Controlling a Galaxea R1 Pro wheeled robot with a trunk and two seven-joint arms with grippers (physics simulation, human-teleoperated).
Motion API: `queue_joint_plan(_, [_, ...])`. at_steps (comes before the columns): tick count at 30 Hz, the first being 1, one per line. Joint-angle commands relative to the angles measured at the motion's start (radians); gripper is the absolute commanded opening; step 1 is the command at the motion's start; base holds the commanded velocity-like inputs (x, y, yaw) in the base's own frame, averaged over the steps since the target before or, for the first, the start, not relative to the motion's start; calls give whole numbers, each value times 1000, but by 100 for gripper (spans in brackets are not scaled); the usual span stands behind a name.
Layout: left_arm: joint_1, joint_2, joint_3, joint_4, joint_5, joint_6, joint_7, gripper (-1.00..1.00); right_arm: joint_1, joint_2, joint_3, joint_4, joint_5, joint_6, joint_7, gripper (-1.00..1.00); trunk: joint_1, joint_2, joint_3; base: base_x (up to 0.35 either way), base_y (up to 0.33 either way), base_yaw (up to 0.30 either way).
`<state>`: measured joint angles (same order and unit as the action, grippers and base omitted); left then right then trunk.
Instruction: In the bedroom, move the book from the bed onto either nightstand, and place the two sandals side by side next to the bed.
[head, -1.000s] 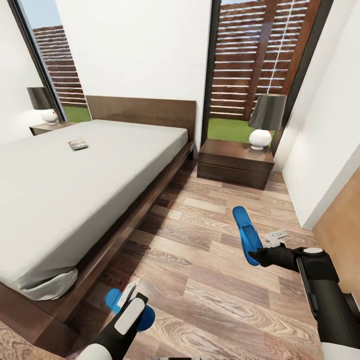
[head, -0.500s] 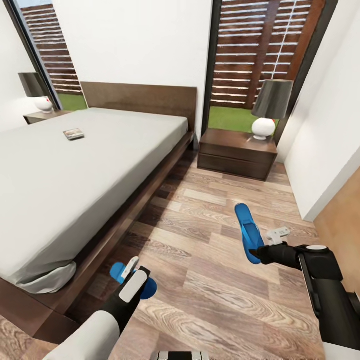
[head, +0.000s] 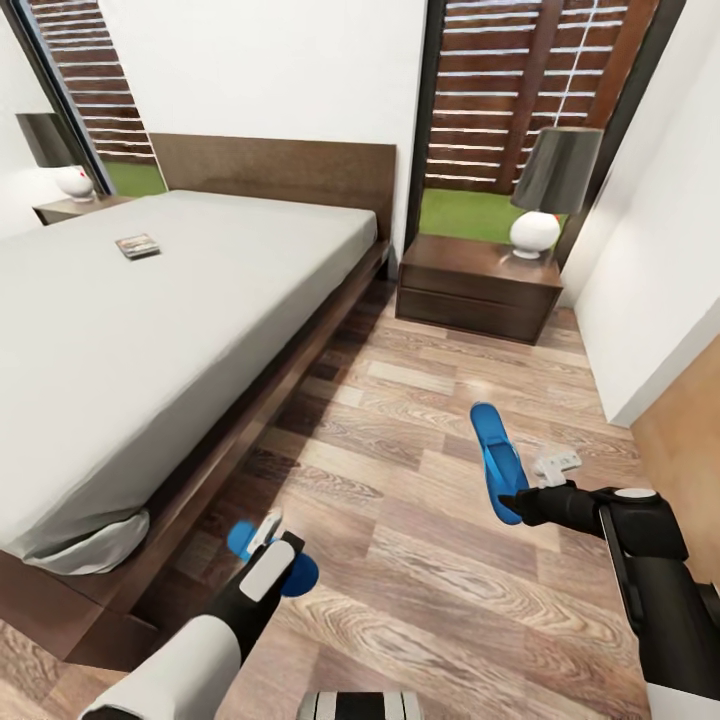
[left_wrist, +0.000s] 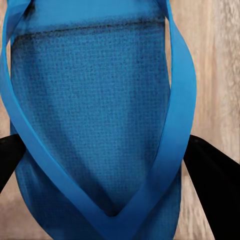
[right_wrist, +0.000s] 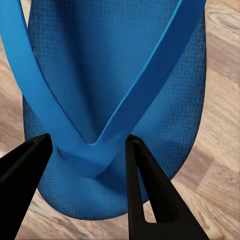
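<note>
My right gripper (head: 516, 500) is shut on one blue sandal (head: 496, 461), held above the wood floor to the right of the bed (head: 170, 330). In the right wrist view the black fingers (right_wrist: 145, 185) clamp that sandal (right_wrist: 115, 75) at its strap. My left gripper (head: 268, 545) is shut on the other blue sandal (head: 297, 577), low by the bed's foot corner; the left wrist view shows its sole (left_wrist: 95, 115) between the fingers (left_wrist: 212, 185). The book (head: 137, 245) lies on the mattress near the headboard. One nightstand (head: 478, 287) stands right of the bed, another (head: 70, 208) at the far left.
A lamp (head: 548, 190) with a dark shade stands on the right nightstand, and a second lamp (head: 72, 180) on the left one. A white wall (head: 650, 280) closes the right side. Wood floor (head: 400, 480) stretches between the bed and that wall.
The whole picture has shifted: the camera moved forward and tilted down, so bed and nightstand sit higher. Both grippers keep their sandals in about the same pose.
</note>
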<state>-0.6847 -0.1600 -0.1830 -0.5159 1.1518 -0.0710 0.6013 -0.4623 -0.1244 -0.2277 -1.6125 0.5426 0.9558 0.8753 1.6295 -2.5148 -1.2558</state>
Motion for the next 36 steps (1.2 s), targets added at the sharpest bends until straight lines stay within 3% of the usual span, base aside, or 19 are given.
queue_joint_plan(1, [-1,2,-6,3,18,-7,5,-100,-1,0,-1,-1,7,4,13,-100,0,-1,-5,0,0,0])
queue_joint_plan(6, [-1,6,-3,8,65,-7,27,-100,-6,0,0,-1,7,4,13,-100,2,-2,-24,0,0,0])
queue_joint_plan(12, [-11,8,-2,11,76,-22,61,-100,-8,0,0,-1,7,4,13,-100,5,-3,-47,0,0,0])
queue_joint_plan(19, [-29,7,-6,20,70,-75,107,-100,-7,0,1,-2,7,4,14,-100,8,-5,-74,0,0,0])
queue_joint_plan(27, [-31,9,-12,23,62,-84,113,-100,-7,0,1,-2,7,4,14,-100,12,-7,-105,0,0,0])
queue_joint_plan(36, [-32,11,-9,53,3,-112,114,-100,-6,0,2,-2,7,4,13,-100,16,-9,-140,0,0,0])
